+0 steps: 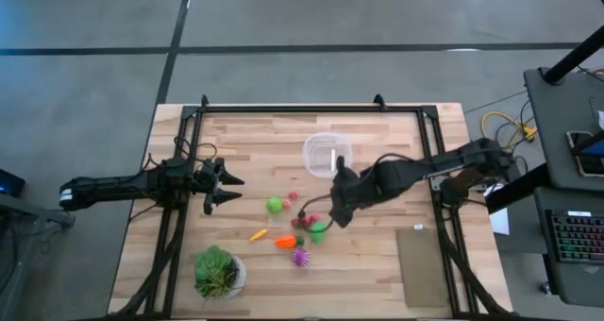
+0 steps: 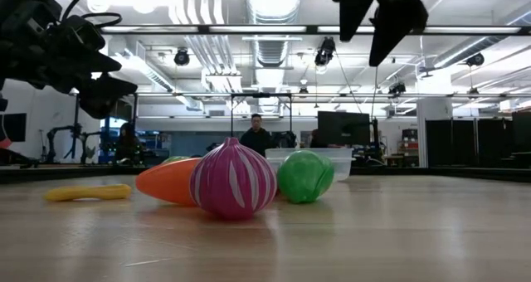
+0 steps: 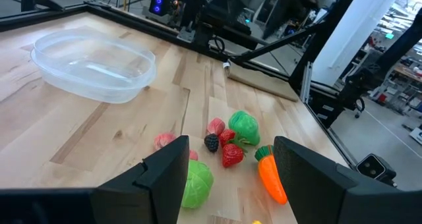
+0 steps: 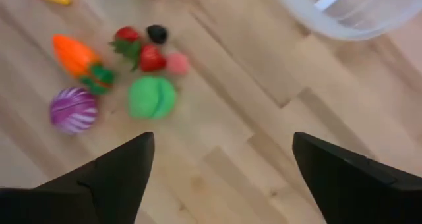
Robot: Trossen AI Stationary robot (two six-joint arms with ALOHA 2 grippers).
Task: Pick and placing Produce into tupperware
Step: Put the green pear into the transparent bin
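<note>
While every toy piece lies loose on the bench, the tupperware stands empty, so by these views the task has not yet scored a single placement. Produce is clustered near the bench's middle, a little apart from the container: a green piece, a small pink piece, a yellow piece, an orange carrot, a purple ball, a second green piece and small red pieces. Right pincer hovers above the cluster, between it and the tupperware; its fingers are spread wide and hold nothing. Left pincer waits over the bench's left side, also spread and empty, its fingers framing the pile from farther off. A potted leafy plant stands at the near left edge and is not part of the set. Judged remaining: all pieces still to be lifted and dropped into the container, probably starting with the green piece nearest the right pincer.
</note>
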